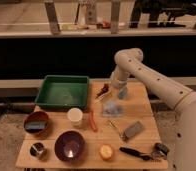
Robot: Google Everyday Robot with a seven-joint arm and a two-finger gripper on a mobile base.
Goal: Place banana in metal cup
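the robot arm reaches in from the right, and its gripper (122, 93) hangs low over the back edge of the table (141, 112), jaws pressed shut, with the banana in them. the banana (101, 97) juts out to its left, beside a dark red cluster (104, 90) and near the green tray (63, 92). the metal cup (38, 150) stands well apart at the front left corner, next to the purple bowl (69, 145). a white cup (75, 116) sits mid-table.
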